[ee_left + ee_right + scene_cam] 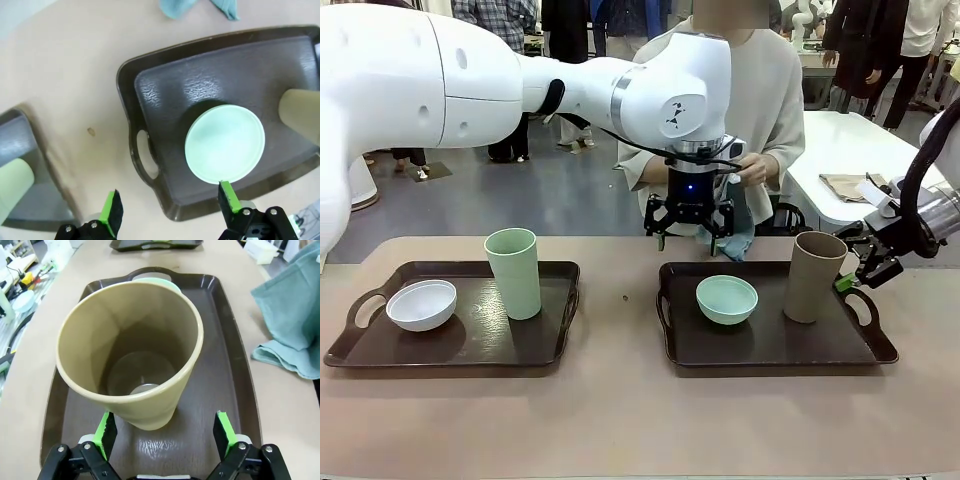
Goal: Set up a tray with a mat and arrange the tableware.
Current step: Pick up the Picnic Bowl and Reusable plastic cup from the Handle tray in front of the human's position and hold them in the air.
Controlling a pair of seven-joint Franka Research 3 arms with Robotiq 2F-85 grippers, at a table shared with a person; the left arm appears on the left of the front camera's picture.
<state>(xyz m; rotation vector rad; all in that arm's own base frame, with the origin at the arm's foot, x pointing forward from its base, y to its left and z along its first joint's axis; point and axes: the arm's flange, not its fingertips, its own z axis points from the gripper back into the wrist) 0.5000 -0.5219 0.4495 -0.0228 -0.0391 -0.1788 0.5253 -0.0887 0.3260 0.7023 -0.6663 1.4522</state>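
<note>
L tool (688, 236) wide, empty, above mint bowl (727, 299) | R tool (855, 273) wide, just beside taupe cup (814, 277) | bowl+cup on R tray (770, 352)

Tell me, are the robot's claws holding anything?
No, nothing is held. The left gripper hangs open above the round mint green bowl; the right gripper stands open by the tall taupe brown cup, not gripping it.

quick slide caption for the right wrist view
Right hand, open, facing the taupe cup upright on its dark tray, teal cloth beside it.
</note>
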